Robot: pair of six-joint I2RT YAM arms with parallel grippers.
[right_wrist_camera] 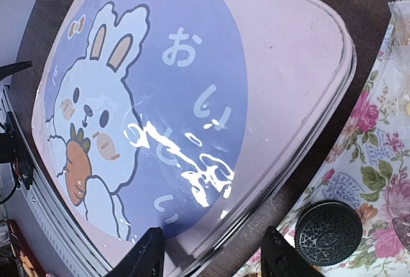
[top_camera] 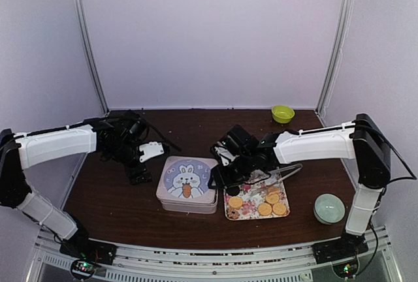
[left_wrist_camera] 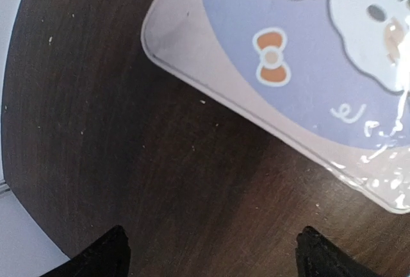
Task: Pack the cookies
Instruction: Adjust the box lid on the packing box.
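Observation:
Several golden cookies (top_camera: 272, 198) lie on a floral tray (top_camera: 247, 209) at the front right. A dark cookie (right_wrist_camera: 328, 233) lies on the tray's near corner in the right wrist view. A pink tin with a rabbit lid (top_camera: 188, 182) stands closed left of the tray; it also fills the right wrist view (right_wrist_camera: 192, 97) and shows in the left wrist view (left_wrist_camera: 307, 65). My right gripper (top_camera: 221, 179) is open, its jaws astride the tin's right edge (right_wrist_camera: 211, 254). My left gripper (top_camera: 138, 176) is open and empty above bare table left of the tin (left_wrist_camera: 211, 251).
Metal tongs (top_camera: 287, 172) lie across the tray's far side. A green bowl (top_camera: 282, 113) stands at the back right. A pale green lidded bowl (top_camera: 328, 207) stands at the front right. The brown table (top_camera: 111, 197) ends near the left gripper.

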